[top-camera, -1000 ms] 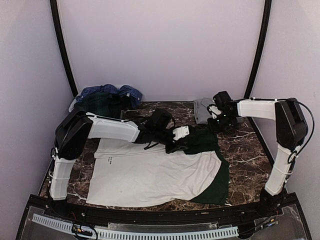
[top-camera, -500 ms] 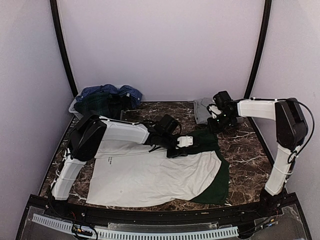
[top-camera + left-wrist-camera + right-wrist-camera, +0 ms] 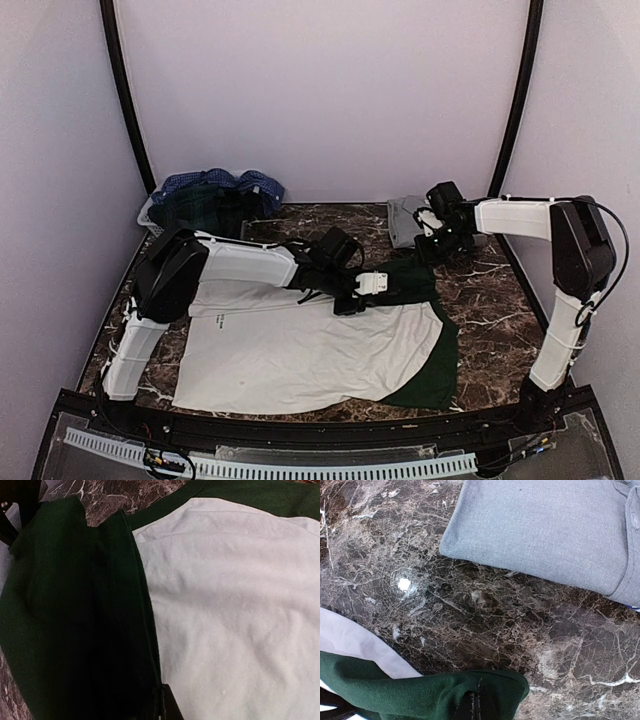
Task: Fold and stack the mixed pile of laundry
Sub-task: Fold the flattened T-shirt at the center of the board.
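Observation:
A white tee (image 3: 300, 350) with dark green sleeves and small black lettering lies spread flat on the marble table. My left gripper (image 3: 380, 287) is low over its far right shoulder, shut on a fold of the green sleeve (image 3: 65, 605); the white body (image 3: 225, 605) lies beside it. My right gripper (image 3: 432, 252) is shut on the cuff of the same green sleeve (image 3: 420, 690), just above the table. The blue checked shirt (image 3: 215, 181) and the dark green tartan shirt (image 3: 205, 205) are heaped at the back left.
A pale slatted basket (image 3: 148, 213) holds the heap in the back left corner. A folded grey garment (image 3: 403, 220) lies at the back right, just beyond my right gripper; it also shows in the right wrist view (image 3: 545, 525). Flat walls close in the table.
My left gripper has moved a little down and toward the near side along the sleeve, then held still. The right arm has not moved.

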